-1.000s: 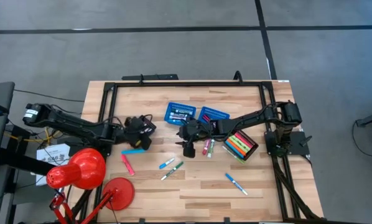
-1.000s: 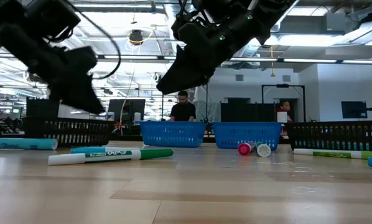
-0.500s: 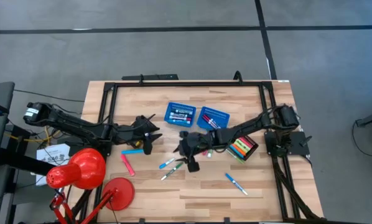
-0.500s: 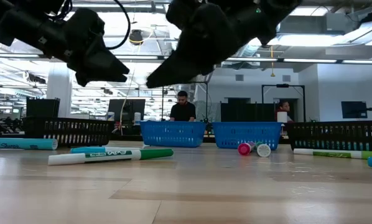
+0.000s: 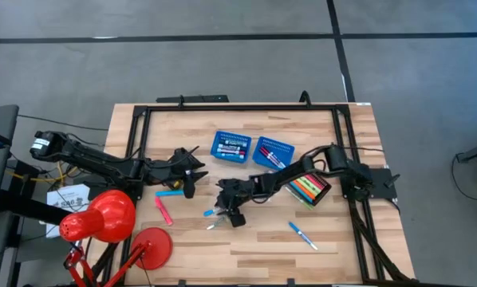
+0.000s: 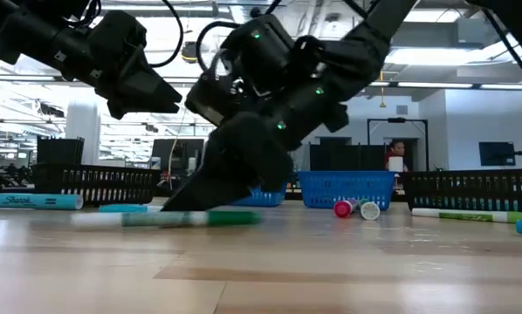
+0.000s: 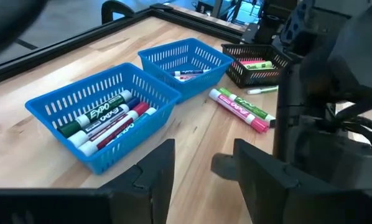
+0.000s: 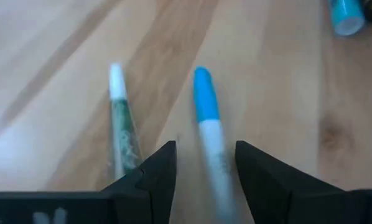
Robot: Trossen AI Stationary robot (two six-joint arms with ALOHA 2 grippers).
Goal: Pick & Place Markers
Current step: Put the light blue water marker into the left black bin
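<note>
A: What has changed?

B: The right hand (image 5: pixel 225 213) has swung from beside the baskets down to mid-worktop (image 5: pixel 254 239), so a pick looks imminent.

A: State and position?

B: Partly open, empty. The blue-capped marker (image 8: pixel 206 127) lies between its fingers, the green marker (image 8: pixel 119 118) just beside. The left hand (image 5: pixel 192 169) hovers open, well apart.

Count of what lies around my fingers

Between my right fingers (image 8: pixel 167 171) I see one blue-capped marker (image 8: pixel 206 118); just beside it lies one green marker (image 8: pixel 119 121), and one light-blue pen end (image 8: pixel 346 15) sits well off. Past my left fingers (image 7: pixel 158 168) I count two blue baskets (image 7: pixel 49 102), one black tray (image 7: pixel 248 74) and two pink-and-green markers (image 7: pixel 239 109) loose on the wood.
</note>
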